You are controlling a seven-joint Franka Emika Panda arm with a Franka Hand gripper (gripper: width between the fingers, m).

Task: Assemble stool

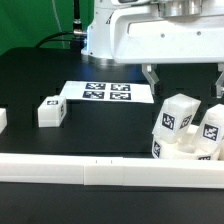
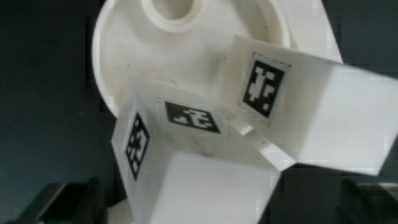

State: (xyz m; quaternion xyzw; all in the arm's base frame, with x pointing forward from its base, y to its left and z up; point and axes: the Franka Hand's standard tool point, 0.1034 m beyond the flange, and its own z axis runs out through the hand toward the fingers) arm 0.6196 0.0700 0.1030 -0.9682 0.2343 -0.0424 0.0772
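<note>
The stool's round white seat point(image 1: 186, 152) lies at the exterior view's right with two tagged white legs point(image 1: 178, 116) point(image 1: 212, 126) standing in it. A third leg point(image 1: 50, 112) lies loose on the black table toward the left. My gripper point(image 1: 185, 82) hangs open just above the seat and its legs, holding nothing. In the wrist view the seat point(image 2: 151, 70) shows an empty socket point(image 2: 178, 10), and two tagged legs point(image 2: 294, 100) point(image 2: 196, 165) rise toward the camera. My gripper point(image 2: 210, 206) straddles the nearer leg, with its dark fingers point(image 2: 71, 200) apart on either side.
The marker board point(image 1: 100, 93) lies flat at the table's middle back. A long white rail point(image 1: 90, 172) runs along the front edge. Another white piece point(image 1: 2, 120) is cut off by the exterior view's left edge. The robot's base point(image 1: 110, 40) stands behind.
</note>
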